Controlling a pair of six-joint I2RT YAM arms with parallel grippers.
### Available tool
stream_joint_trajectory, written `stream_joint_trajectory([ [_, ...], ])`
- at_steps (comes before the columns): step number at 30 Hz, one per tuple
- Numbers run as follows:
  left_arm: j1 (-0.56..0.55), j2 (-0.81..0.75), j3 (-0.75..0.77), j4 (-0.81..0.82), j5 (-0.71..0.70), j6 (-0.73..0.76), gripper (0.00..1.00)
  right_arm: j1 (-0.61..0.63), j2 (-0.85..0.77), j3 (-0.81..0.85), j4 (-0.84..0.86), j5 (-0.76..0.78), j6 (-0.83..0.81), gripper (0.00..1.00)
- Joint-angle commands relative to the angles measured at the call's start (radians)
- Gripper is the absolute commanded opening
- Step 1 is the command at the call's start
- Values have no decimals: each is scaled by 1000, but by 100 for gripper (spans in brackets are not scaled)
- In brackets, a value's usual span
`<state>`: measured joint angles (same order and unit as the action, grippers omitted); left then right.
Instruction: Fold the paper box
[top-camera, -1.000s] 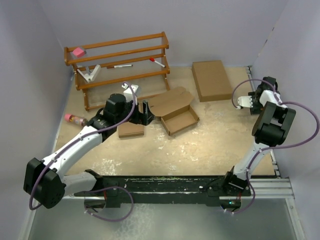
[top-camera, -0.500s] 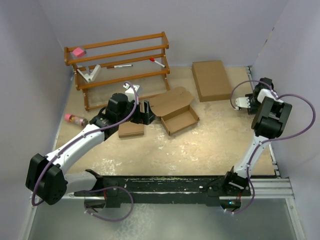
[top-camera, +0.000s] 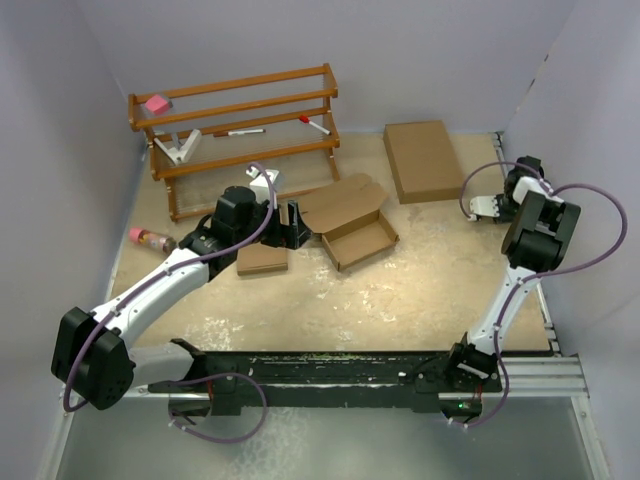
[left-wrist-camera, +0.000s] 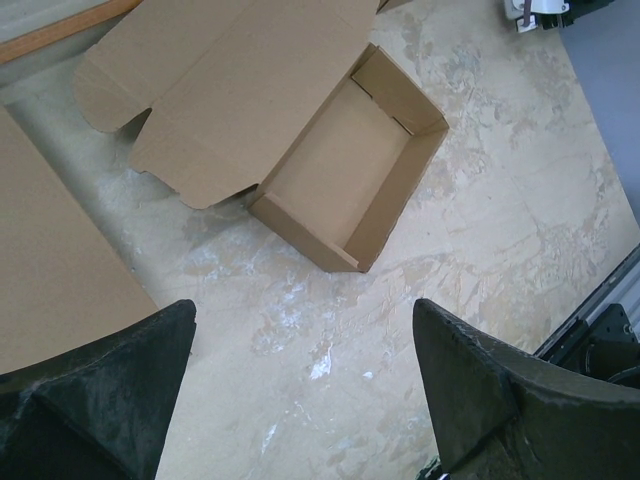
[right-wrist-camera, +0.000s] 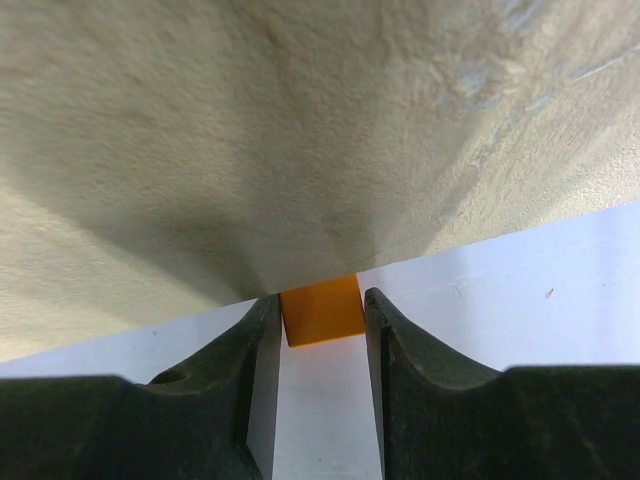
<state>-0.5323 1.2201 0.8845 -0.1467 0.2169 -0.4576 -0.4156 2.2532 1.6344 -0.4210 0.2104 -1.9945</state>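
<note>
Beyond spread left fingers (left-wrist-camera: 100, 390), paper box (left-wrist-camera: 340, 170), lid cropped.

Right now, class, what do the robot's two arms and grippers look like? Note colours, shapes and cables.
Both the left arm and right arm have slim white links between bulky black joint housings, and a purple cable loops along each. The left gripper and right gripper have thick, dark, wedge-shaped fingers with a matte, slightly scuffed surface.
</note>
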Motion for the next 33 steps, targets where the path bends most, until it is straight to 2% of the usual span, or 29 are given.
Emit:
stream_joint_trajectory([
  [1, 4, -14, 2, 34, -8, -9, 92, -4, -7, 33, -41, 26, 2, 32],
  [5, 5, -21, 1, 34, -7, -9, 92, -3, -26, 31, -35, 30, 19, 21],
  [8, 5, -32, -4, 36, -8, -9, 92, -4, -71, 37, -40, 20, 62, 16],
  [11, 5, -39, -5, 44, -8, -10, 92, 4, -136, 51, -55, -54, 127, 11],
  [15, 5, -57, -13, 62, -8, -18, 92, 28, -248, 8, -84, -153, 290, 2],
  [19, 5, -90, -31, 89, -13, -32, 92, 59, -387, -84, -77, -244, 462, 0],
  [21, 5, -103, -38, 97, -12, -36, 92, 74, -457, -92, -103, -306, 614, 0],
  [24, 5, -117, -48, 106, -7, -44, 92, 97, -523, -38, -228, -485, 802, 0],
  [28, 4, -134, -74, 134, -2, -65, 92, 144, -570, 34, -420, -888, 1066, 0],
  [31, 5, -152, -100, 152, -1, -87, 92, 212, -601, -43, -387, -1106, 1251, 2],
  [33, 4, -167, -123, 165, 2, -109, 92, 278, -618, -127, -292, -1152, 1379, 3],
])
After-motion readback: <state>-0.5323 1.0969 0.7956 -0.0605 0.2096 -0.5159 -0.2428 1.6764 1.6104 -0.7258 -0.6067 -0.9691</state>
